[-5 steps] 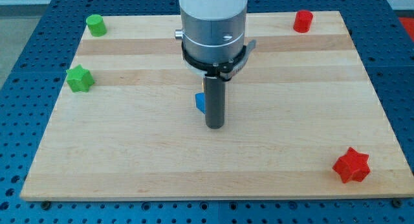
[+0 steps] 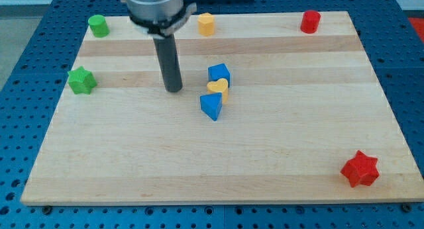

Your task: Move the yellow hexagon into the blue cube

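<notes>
Although the yellow hexagon (image 2: 207, 23) near the table's top edge is too small for us to tell which way it points or any long axis, we see it standing free. The blue cube (image 2: 218, 73) sits mid-table, a yellow heart-like block (image 2: 217, 90) and a blue triangular block (image 2: 211, 106) crowding just below it. Our rod has no jaws; my tip (image 2: 173, 90) rests left of that cluster, touching nothing. Our arm's upper part is cut off by the view's top.

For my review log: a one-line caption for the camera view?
My tip rests left of the blue cube; the yellow hexagon sits near the board's top edge.
</notes>
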`<move>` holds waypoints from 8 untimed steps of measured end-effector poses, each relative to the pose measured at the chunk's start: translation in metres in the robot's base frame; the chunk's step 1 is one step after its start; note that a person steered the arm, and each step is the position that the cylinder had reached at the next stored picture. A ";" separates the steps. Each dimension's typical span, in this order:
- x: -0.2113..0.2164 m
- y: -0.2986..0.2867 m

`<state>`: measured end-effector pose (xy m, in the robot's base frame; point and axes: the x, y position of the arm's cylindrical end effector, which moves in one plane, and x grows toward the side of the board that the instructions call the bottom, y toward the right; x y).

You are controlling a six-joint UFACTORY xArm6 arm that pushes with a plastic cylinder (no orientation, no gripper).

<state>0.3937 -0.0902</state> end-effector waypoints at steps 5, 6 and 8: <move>-0.125 0.130; -0.171 0.125; -0.199 0.044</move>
<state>0.1950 -0.0460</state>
